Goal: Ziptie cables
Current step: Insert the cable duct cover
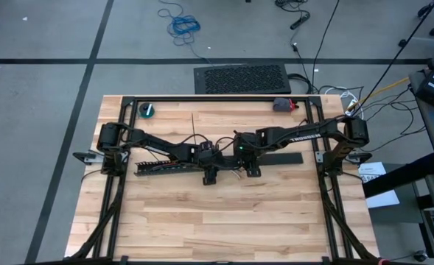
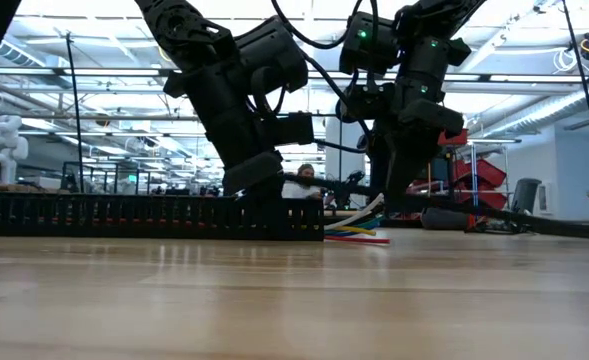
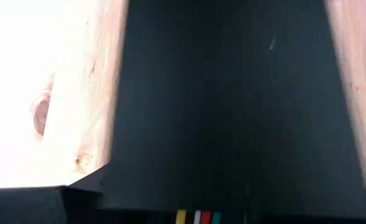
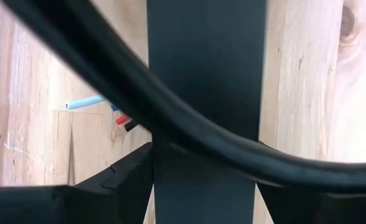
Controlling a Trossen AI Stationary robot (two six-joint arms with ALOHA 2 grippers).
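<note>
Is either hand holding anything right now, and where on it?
The right hand is; for the left it cannot be told. The left hand is down at the end of the black slotted duct, the right hand over the flat black strip beside the cables; the right fingers grip the strip by its two edges.

The wooden table [image 1: 224, 213] carried a black slotted duct [image 1: 158, 166] near its left edge, with the cables [image 2: 359, 231] at the duct's inner end. A flat black strip [image 1: 283, 158], possibly the duct's cover, lay toward the right edge.
</note>
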